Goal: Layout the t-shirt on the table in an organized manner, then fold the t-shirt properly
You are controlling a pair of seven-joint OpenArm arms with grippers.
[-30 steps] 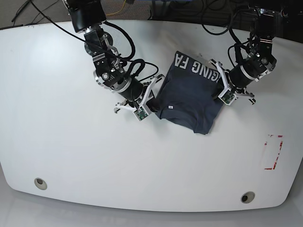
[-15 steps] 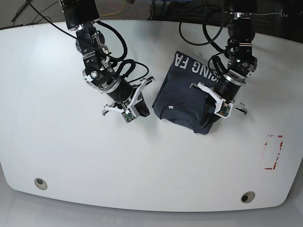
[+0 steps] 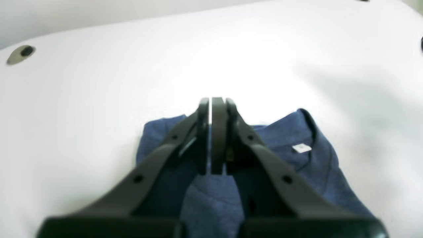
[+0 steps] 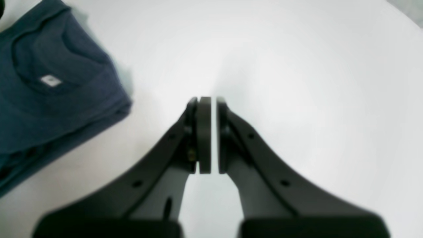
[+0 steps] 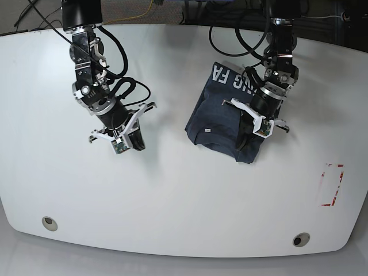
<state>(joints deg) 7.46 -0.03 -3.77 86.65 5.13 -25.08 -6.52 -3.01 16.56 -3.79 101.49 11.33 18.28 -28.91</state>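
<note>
A big white desk [image 5: 172, 201] is seen. The t-shirt [image 5: 227, 118] lies folded into a small block right of the middle, letters showing at its far edge. The left pincer [image 5: 248, 140] is closed above the shirt's near corner, and nothing is seen held in it. The right pincer [image 5: 131, 144] is closed, empty, well apart on bare desk. The folding looks nearly done; a last tidy press may be needed. Plenty of open room is left all around.

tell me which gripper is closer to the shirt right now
Left. The left gripper is shut and sits over the folded shirt, at its edge. The right gripper is also shut but is off to the side over the bare table, clear of the fabric.
</note>
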